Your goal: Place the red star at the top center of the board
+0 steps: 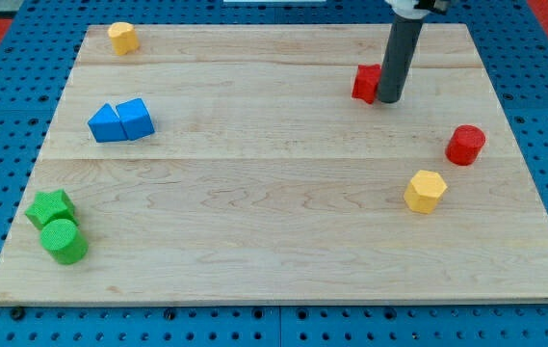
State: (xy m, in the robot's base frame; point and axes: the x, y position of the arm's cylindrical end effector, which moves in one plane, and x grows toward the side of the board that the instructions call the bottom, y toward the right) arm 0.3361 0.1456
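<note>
Red star [365, 83] located in upper right portion of surface [283, 222], partly hidden behind rod; exact shape hard to confirm from visible part. My tip [389, 99] set against star's right side, touching or very nearly so. No hand fitted (plain rod only), so no open or closed state to report.

Target at top centre lies to the view's left of star and slightly higher. Likely faults from here:
- Off-centre contact on an angled star face, causing rotation and slip past tip instead of straight travel
- Push directed too far toward the view's top, carrying star over surface's upper edge onto perforated blue base [4, 106]
- Overshoot leftward past centre, given low-friction wood

Other blocks well apart from push path: red cylinder [465, 145] and yellow hexagon [426, 190] at right, yellow block [123, 38] at top left, two blue blocks [120, 121] touching at left, green star [49, 208] and green cylinder [65, 241] touching at bottom left.

Materials: pale, smooth planked wood; blocks matte, hard-edged, apparently light; rod dark, smooth, cylindrical
</note>
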